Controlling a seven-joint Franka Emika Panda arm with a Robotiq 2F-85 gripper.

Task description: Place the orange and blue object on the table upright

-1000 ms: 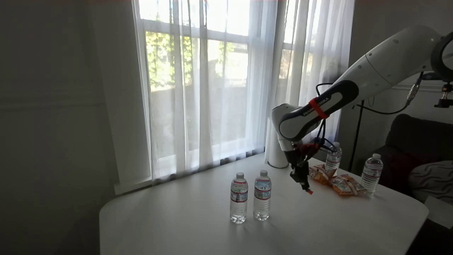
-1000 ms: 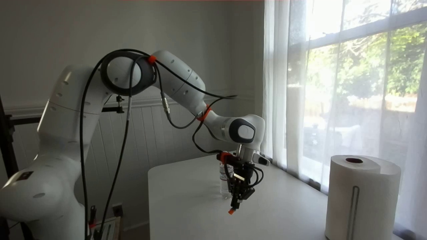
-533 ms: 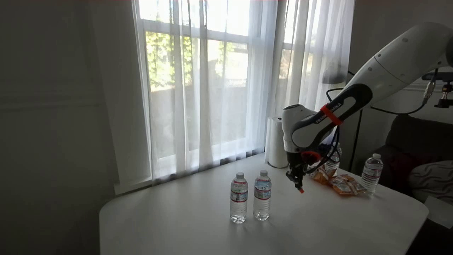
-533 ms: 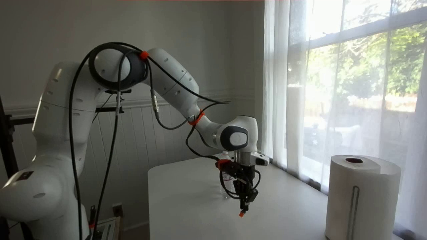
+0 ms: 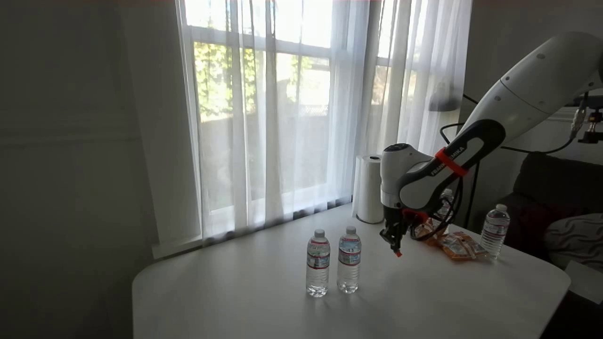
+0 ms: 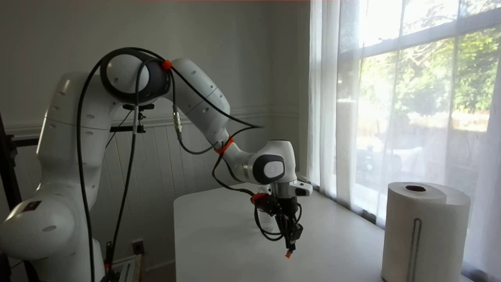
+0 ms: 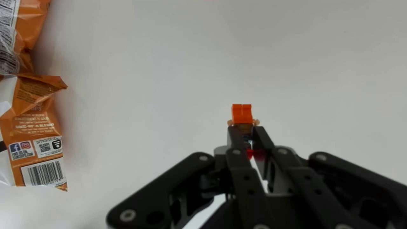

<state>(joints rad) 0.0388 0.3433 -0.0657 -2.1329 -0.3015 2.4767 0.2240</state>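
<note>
The orange and blue object (image 7: pixel 242 114) is a tiny figure-like piece. Its orange end sticks out past the fingertips, with a little blue and a red part between the fingers. My gripper (image 7: pixel 245 129) is shut on it; the fingers hide much of its middle. The orange end points down in both exterior views (image 5: pixel 398 254) (image 6: pixel 288 255). The gripper (image 5: pixel 395 248) points nearly straight down, slightly tilted. It holds the object over the pale table (image 5: pixel 235 287); I cannot tell how big the gap below is.
Two water bottles (image 5: pixel 318 263) (image 5: pixel 349 260) stand left of the gripper in an exterior view. Orange snack bags (image 5: pixel 461 246) (image 7: pixel 35 136) and two more bottles (image 5: pixel 494 231) (image 5: pixel 446 207) are on its right. A paper towel roll (image 6: pixel 424 231) stands near the window.
The arm has swung the gripper and object left in an exterior view, and right and slightly down in the opposite one. The gripper has turned more upright. The object stays held.
</note>
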